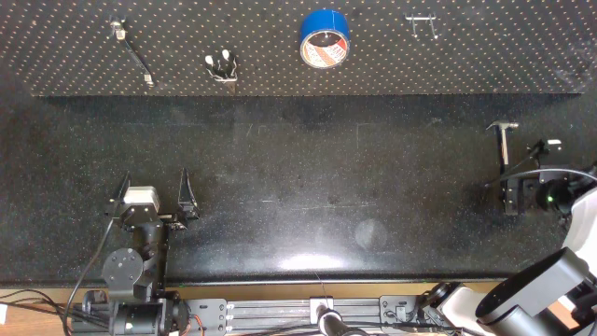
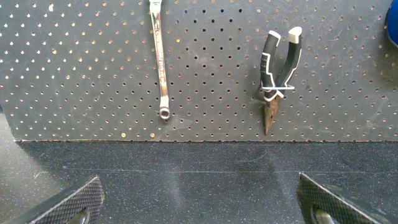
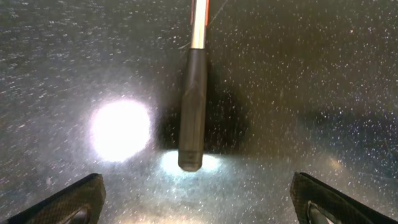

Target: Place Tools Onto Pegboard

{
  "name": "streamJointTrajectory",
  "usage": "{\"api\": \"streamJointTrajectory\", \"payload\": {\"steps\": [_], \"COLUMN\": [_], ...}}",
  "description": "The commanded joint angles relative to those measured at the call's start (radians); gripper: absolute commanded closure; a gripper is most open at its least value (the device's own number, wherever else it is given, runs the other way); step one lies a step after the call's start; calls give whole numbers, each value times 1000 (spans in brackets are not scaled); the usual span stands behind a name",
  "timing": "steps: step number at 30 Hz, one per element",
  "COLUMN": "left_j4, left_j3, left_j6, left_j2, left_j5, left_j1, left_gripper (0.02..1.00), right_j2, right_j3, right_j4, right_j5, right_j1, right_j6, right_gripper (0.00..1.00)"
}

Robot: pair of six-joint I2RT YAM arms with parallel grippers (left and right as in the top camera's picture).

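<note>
A hammer (image 1: 504, 140) lies on the dark table at the far right, head toward the pegboard (image 1: 75, 47). My right gripper (image 1: 524, 174) hovers just behind the butt of its black handle (image 3: 193, 106), open, one finger (image 3: 68, 202) on each side and nothing between them. On the pegboard hang a wrench (image 1: 131, 51), black-handled pliers (image 1: 222, 65) and a blue tape roll (image 1: 325, 39). My left gripper (image 1: 154, 192) stands open over the front left of the table, facing the wrench (image 2: 160, 59) and the pliers (image 2: 278, 71).
A bare metal hook (image 1: 423, 25) sticks out of the pegboard to the right of the tape. The tape's edge (image 2: 392, 25) shows at the side of the left wrist view. A bright light reflection (image 3: 120, 129) lies on the table beside the hammer handle.
</note>
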Motion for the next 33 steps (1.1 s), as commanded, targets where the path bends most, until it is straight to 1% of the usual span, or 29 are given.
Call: {"api": "streamJointTrajectory", "payload": {"steps": [1, 5, 9, 15, 23, 28, 31, 33], "left_j4": [-7, -7, -7, -7, -7, -7, -7, -7], "left_j3": [-2, -2, -2, -2, -2, -2, -2, -2], "left_j6": [-16, -16, -16, -16, -16, -16, -16, -16], "left_j2": [-10, -10, -10, -10, -10, -10, -10, -10], "left_j5": [3, 3, 3, 3, 3, 3, 3, 3], "left_j1": [5, 5, 5, 5, 5, 5, 5, 5], "left_gripper": [23, 23, 23, 23, 23, 23, 23, 23], "right_j2": [32, 58, 89, 131, 145, 159, 183, 195], "right_j3": [14, 14, 14, 14, 14, 14, 14, 14], "right_j4": [31, 52, 69, 87, 113, 113, 113, 112], "right_j5": [90, 91, 107, 109, 161, 161, 158, 140], "right_j1": [69, 88, 94, 109, 165, 165, 165, 165], "right_j6": [71, 94, 98, 109, 111, 117, 158, 179], "right_gripper": [31, 31, 31, 31, 31, 31, 31, 31]}}
